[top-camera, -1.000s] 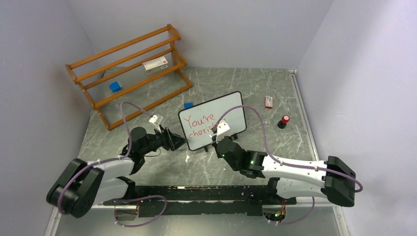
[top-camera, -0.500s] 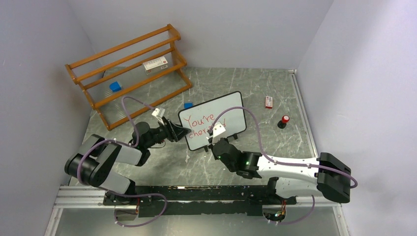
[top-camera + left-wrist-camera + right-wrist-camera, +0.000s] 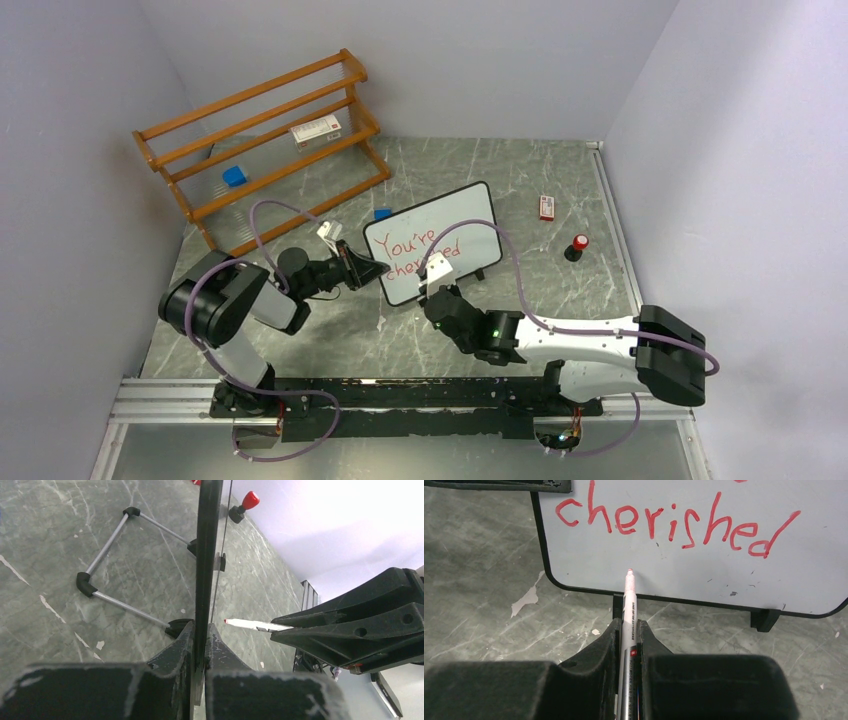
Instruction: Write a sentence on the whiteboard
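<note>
Overhead, the left gripper (image 3: 370, 268) is clenched on the left edge of the whiteboard (image 3: 470, 225), which stands on the worktop (image 3: 560, 180) bearing the red sentence (image 3: 412, 252). Left wrist: both fingers pinch the frame. Right wrist: the right gripper (image 3: 629, 626) grasps a marker (image 3: 629, 597), its tip just below "cherished".

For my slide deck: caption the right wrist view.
Right pincer poises a marker under the red word "cherished" on the whiteboard.

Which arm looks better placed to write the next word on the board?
Right. The right pincer grips the red marker, its tip aimed at the blank strip of the whiteboard below "cherished". The left pincer is clamped on the whiteboard's edge, apparently steadying it.
</note>
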{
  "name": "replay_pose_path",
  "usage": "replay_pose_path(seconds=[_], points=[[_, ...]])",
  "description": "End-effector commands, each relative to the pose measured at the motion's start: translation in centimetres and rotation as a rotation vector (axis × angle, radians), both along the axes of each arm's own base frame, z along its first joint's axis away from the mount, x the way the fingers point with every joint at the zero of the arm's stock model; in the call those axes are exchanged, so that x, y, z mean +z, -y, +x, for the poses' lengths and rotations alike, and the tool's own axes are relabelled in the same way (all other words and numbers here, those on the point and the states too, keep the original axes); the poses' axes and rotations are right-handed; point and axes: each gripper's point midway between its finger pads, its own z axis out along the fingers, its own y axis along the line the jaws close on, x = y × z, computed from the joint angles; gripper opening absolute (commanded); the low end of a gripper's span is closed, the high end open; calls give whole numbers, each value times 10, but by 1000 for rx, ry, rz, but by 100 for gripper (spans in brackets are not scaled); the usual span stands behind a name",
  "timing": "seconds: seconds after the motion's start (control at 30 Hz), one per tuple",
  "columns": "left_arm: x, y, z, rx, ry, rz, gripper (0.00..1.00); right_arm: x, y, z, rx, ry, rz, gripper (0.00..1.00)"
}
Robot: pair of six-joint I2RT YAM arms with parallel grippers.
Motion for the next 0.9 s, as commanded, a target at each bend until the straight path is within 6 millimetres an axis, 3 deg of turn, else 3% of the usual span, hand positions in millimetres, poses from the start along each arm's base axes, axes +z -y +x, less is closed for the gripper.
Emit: replay_pose_path(seconds=[0.0, 0.2, 0.87], points=[[26, -2, 4, -5, 140, -72, 5, 4, 5, 3, -71, 1, -10, 0], [21, -6, 6, 7, 148, -30, 5, 4, 11, 5, -104, 9, -28, 0], [11, -7, 6, -3, 140, 22, 5, 5, -5, 10, -84, 23, -2, 0]])
